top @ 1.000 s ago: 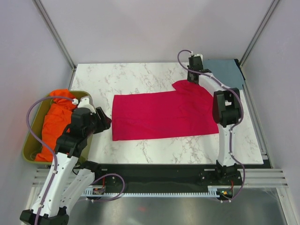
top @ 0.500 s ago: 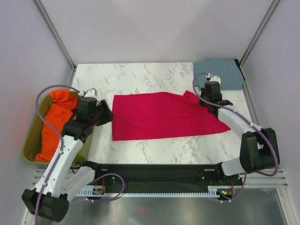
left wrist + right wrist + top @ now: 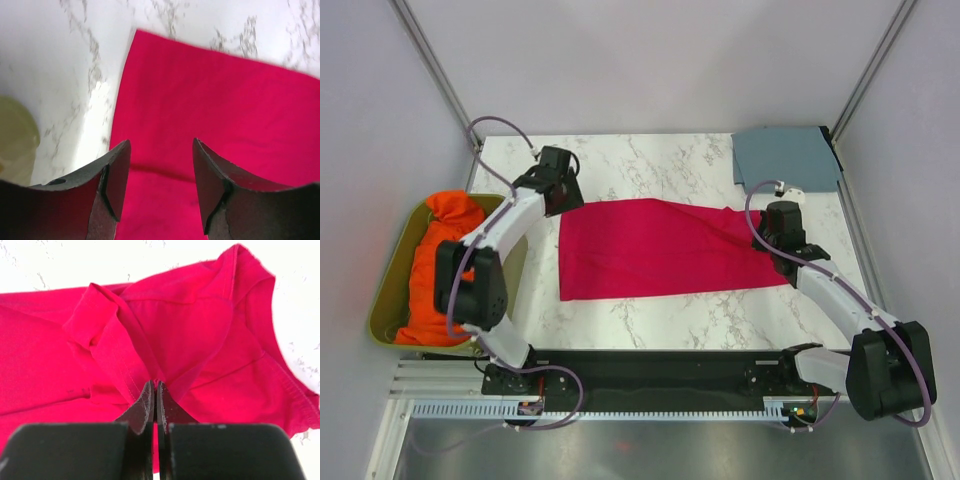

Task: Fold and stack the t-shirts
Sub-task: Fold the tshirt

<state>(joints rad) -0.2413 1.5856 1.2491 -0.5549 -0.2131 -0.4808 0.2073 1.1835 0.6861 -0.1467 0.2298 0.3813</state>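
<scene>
- Top external view: the red t-shirt (image 3: 660, 250) lies spread across the middle of the marble table (image 3: 650, 320), its left part flat and its right end gathered into creases.
- Right wrist view: the red t-shirt (image 3: 190, 335) has folds running in to the right gripper (image 3: 155, 390), whose 2 fingers are pinched together on a ridge of the cloth.
- From above, the right gripper (image 3: 778, 222) sits at the shirt's right end.
- The left gripper (image 3: 563, 192) hovers at the shirt's far left corner.
- Left wrist view: the left gripper (image 3: 161, 150) has its 2 fingers spread apart with nothing between them, and red cloth and marble lie below.
- The blue-grey t-shirt (image 3: 786, 158) lies folded flat in the far right corner of the table, apart from the red one.
- An olive bin (image 3: 382, 300) at the table's left holds an orange cloth (image 3: 445, 250).
</scene>
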